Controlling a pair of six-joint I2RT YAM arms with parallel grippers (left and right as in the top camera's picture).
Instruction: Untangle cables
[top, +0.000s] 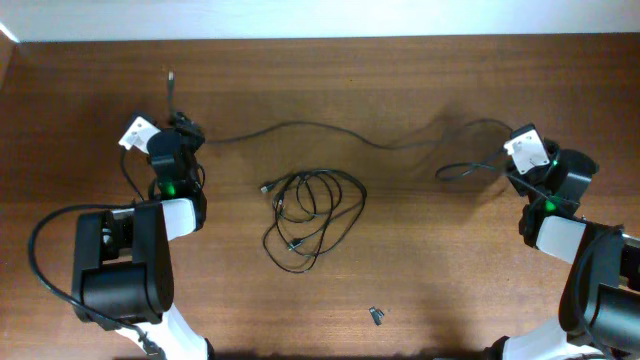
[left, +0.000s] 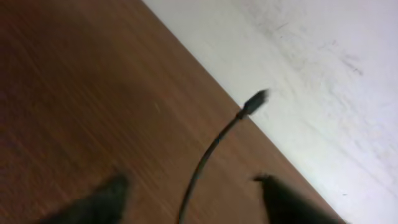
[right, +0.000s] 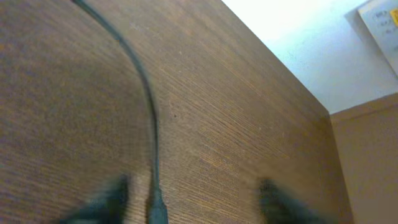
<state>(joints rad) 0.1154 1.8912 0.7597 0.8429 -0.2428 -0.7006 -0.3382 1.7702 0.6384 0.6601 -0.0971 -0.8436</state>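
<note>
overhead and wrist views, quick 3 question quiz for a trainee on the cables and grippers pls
1. True or false: the tangled bundle of thin black cords lies on the brown wooden table between the two arms, and neither gripper touches it.
2. In the left wrist view, what lies between the fingers of the left gripper?
A. a single thin black cord with a small plug end
B. the tangled bundle
C. nothing
3. Fill in: in the right wrist view, the right gripper is ____ (open or shut).

Key: 1 true; 2 A; 3 open
</note>
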